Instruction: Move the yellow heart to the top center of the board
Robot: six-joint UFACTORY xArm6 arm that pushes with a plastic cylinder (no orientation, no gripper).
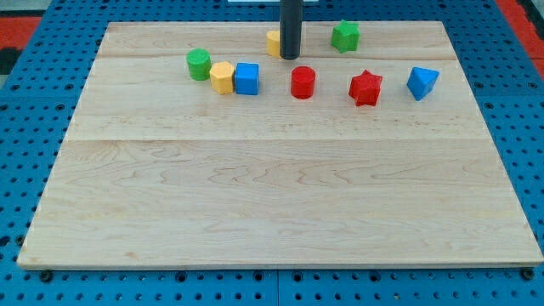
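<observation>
lab bench: wooden board (pixel 280 212) on blue pegboard (pixel 34 51)

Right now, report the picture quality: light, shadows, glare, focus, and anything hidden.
Camera view: light is even and soft, with no glare on the board; blocks cast only faint short shadows; focus is sharp throughout, as on the red star; the board's side edges converge toward the view's top; the rod hides most of the yellow block beside my tip, so its shape is unclear.

Table (pixel 280 204), wooden: my tip (pixel 290 58) at 12 o'clock, touching yellow heart (pixel 273 42), mostly hidden. Row below: green cylinder (pixel 199 64), yellow hexagon (pixel 222 77), blue cube (pixel 246 78), red cylinder (pixel 303 82), red star (pixel 365 87), blue triangular block (pixel 422 82). Green star (pixel 345 36) at 1 o'clock.
</observation>
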